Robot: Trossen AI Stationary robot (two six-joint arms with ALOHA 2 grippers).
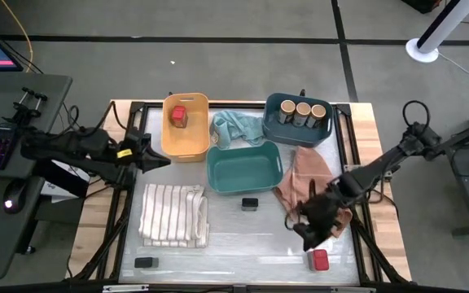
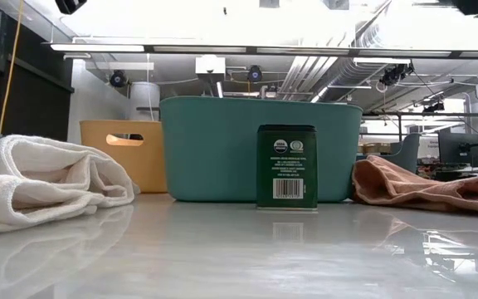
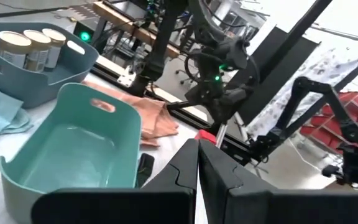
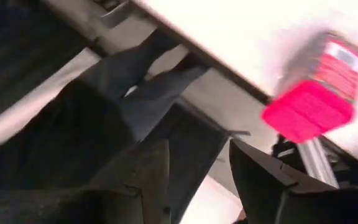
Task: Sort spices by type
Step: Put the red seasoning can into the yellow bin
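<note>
A red-topped square jar (image 1: pixel 320 260) lies on the table near the front right corner, and shows blurred in the right wrist view (image 4: pixel 316 99). My right gripper (image 1: pixel 309 238) (image 4: pixel 197 168) hovers open just behind and left of it, touching nothing. Another red-topped jar (image 1: pixel 177 116) sits in the yellow bin (image 1: pixel 187 146). Three round tan-lidded jars (image 1: pixel 302 112) stand in the dark blue bin (image 1: pixel 277 130). One dark green tin (image 1: pixel 250 203) (image 2: pixel 286 166) stands upright before the teal bin (image 1: pixel 244 183); another (image 1: pixel 145 262) lies at the front left. My left gripper (image 1: pixel 159 161) (image 3: pixel 199 152) waits shut at the table's left.
A striped white cloth (image 1: pixel 173 214) lies folded at front left, a tan-pink cloth (image 1: pixel 304 172) right of the teal bin under my right arm, and a teal cloth (image 1: pixel 236 126) between the far bins. The table's metal frame edge (image 1: pixel 243 282) runs close to the jar.
</note>
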